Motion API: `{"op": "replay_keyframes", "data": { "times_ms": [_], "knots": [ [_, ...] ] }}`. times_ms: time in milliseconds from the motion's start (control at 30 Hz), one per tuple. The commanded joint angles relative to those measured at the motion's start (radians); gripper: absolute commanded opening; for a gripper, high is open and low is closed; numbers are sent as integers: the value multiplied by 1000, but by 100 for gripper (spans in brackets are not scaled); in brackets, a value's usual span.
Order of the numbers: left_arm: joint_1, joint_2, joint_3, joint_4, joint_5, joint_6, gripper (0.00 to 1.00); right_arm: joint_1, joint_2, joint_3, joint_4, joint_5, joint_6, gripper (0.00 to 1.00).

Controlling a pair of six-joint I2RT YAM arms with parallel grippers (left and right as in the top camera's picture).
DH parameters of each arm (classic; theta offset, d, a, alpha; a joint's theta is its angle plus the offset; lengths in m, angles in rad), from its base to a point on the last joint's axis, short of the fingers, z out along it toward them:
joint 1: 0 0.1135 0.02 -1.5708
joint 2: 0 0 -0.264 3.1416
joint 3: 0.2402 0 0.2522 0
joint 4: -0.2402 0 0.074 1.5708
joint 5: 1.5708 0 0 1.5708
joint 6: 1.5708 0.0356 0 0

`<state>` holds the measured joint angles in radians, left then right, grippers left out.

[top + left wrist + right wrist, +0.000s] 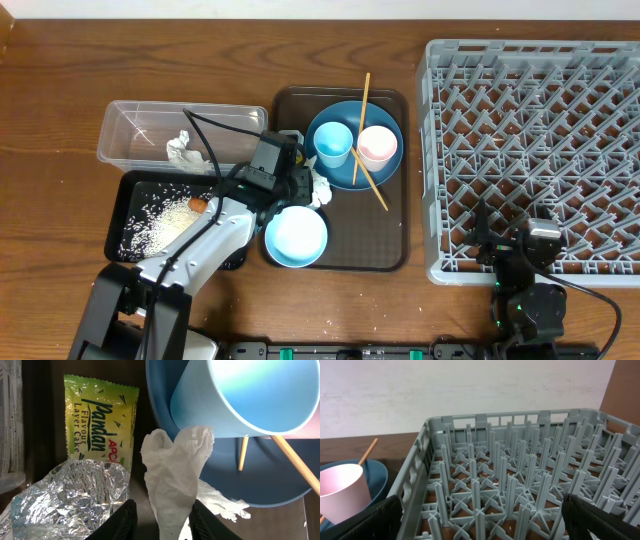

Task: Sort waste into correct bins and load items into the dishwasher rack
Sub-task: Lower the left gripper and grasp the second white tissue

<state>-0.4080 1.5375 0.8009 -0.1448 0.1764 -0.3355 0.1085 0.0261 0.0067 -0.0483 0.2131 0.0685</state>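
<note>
A crumpled white tissue (pixel 172 475) stands on the brown tray between my left gripper's (pixel 162 525) open fingers; the right finger (pixel 210 522) touches it, the left one stands a little off. Silver foil (pixel 75 490) and a yellow-green packet (pixel 100 425) lie just left of it. The blue plate (pixel 340 175) carries a light blue cup (pixel 332 143), a pink cup (pixel 378 147) and chopsticks (pixel 362 120). A pale blue bowl (pixel 296 237) sits by the left gripper (pixel 305 185). My right gripper (pixel 485 520) hangs open at the front edge of the grey rack (pixel 520 485).
The clear tub (pixel 140 135) at the left holds one tissue (pixel 180 150). The black tray (pixel 135 200) below it holds rice (pixel 160 225) and a carrot (pixel 198 203). The brown tray (pixel 385 230) lies between them and the rack (pixel 540 150).
</note>
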Motion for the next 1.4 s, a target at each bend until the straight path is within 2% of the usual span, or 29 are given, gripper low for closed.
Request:
{"op": "replay_keyframes", "data": {
  "times_ms": [0, 733, 933, 1133, 1367],
  "knots": [
    [-4, 11, 5, 5, -9, 10, 34, 13, -1, -1, -5, 0, 5, 99],
    [-4, 11, 5, 5, -1, 10, 33, 13, -1, -1, -5, -1, 5, 99],
    [-4, 11, 5, 10, -1, 10, 47, 13, -1, -1, -5, -1, 5, 99],
    [-4, 11, 5, 14, 2, 10, 51, 13, -1, -1, -5, 0, 5, 99],
    [-4, 11, 5, 14, 21, 10, 51, 13, -1, -1, -5, -1, 5, 99]
  ]
}}
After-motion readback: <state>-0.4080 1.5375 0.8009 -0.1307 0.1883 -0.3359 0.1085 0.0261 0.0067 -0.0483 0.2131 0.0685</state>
